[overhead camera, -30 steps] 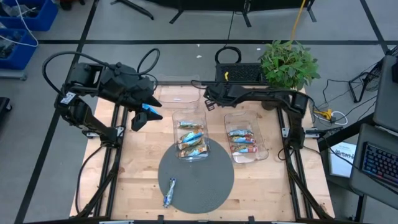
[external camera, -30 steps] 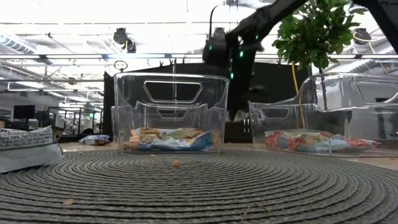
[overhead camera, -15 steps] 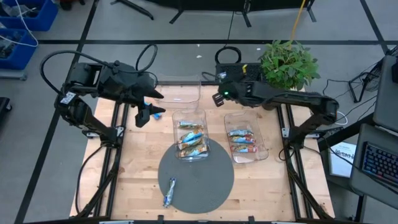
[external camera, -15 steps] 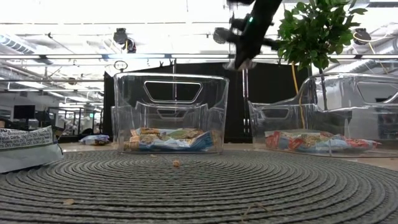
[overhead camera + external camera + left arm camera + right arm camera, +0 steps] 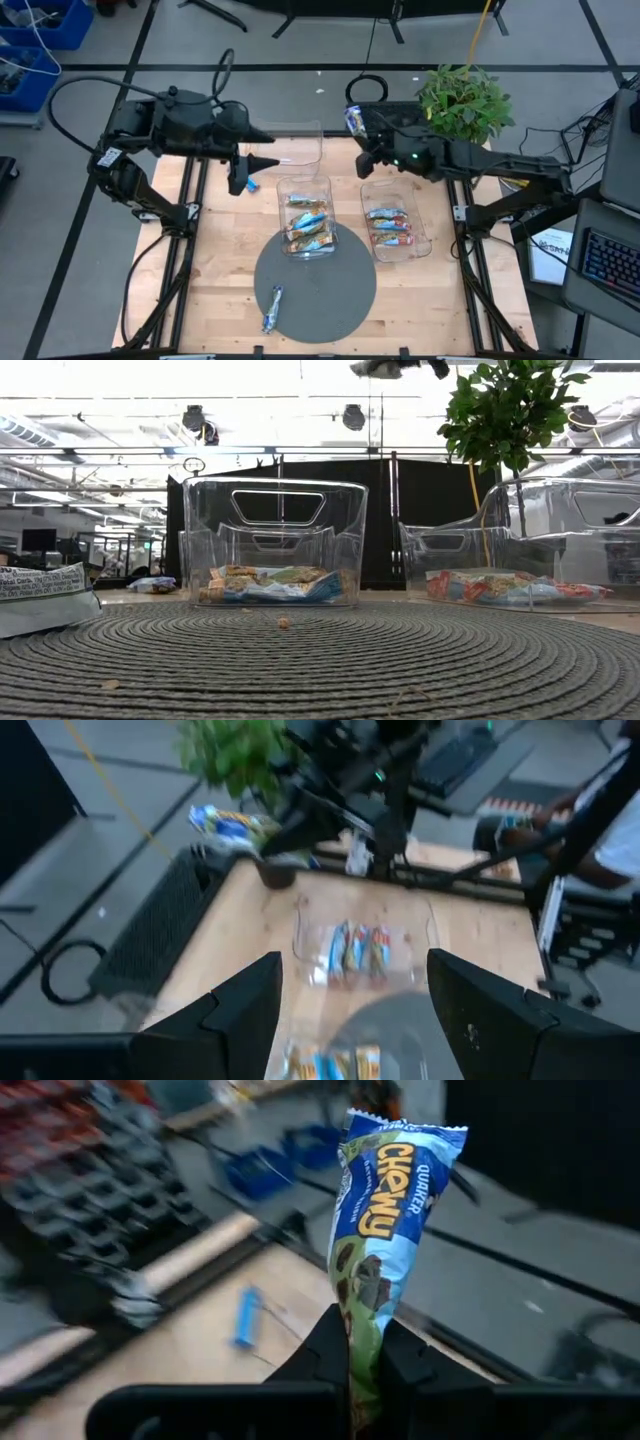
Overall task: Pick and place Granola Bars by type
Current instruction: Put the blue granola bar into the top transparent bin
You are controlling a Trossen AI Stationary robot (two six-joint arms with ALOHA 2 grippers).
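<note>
My right gripper (image 5: 360,135) is raised above the table's far edge and is shut on a blue-and-green "Chewy" granola bar (image 5: 385,1210), also seen as granola bar (image 5: 354,120). My left gripper (image 5: 355,1020) is open and holds nothing; it hovers left of the bins and points toward the table's right. A bright blue bar (image 5: 250,183) lies flat on the wood just below it. Another bar (image 5: 272,308) lies on the grey round mat (image 5: 330,290). The middle bin (image 5: 305,215) and the right bin (image 5: 395,225) each hold several bars. My right gripper pinches the granola bar by its lower end (image 5: 352,1342) between the two fingers. The bar stands up beyond the fingertips, lengthwise in line with them, with its crimped free end (image 5: 405,1125) farthest out. It is lifted clear of the table and the bins.
An empty clear bin (image 5: 290,148) stands at the far edge, behind the middle bin. A potted plant (image 5: 462,100) and a black basket (image 5: 385,115) sit at the far right corner, close to my right arm. Bare wood lies left and right of the mat.
My right gripper has stayed near the table's far edge and risen steeply, carrying the bar upward. My left gripper has lifted and turned toward the table's right.
</note>
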